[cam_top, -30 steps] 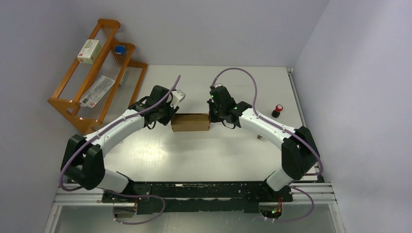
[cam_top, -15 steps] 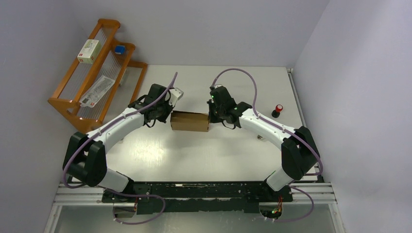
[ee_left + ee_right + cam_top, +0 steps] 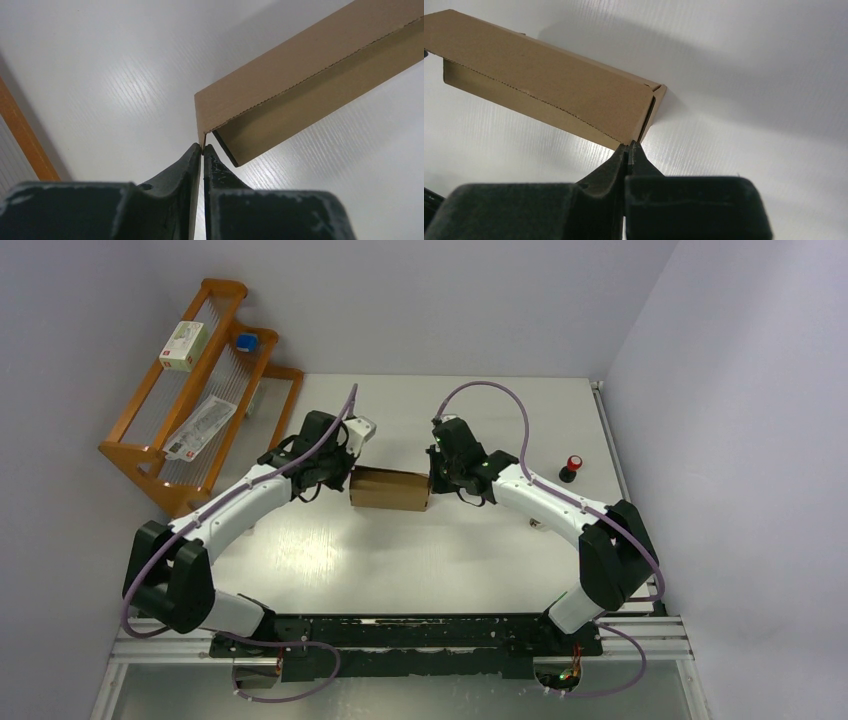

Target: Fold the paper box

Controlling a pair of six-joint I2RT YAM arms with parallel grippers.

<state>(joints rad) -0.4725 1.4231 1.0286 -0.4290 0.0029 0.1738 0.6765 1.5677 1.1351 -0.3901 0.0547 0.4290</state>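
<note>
Pinching the box [image 3: 390, 490] corner, the left pincer [image 3: 202, 146] has the rack [image 3: 222, 288] off to its left. The right pincer [image 3: 628, 144], shut tight, touches the other end; a red button [image 3: 571, 468] sits beyond it.

No text can be read (the white box [image 3: 185, 345] label is too small).

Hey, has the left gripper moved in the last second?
Yes. The left gripper shifted slightly toward the wooden rack, farther from the table's near edge.
</note>
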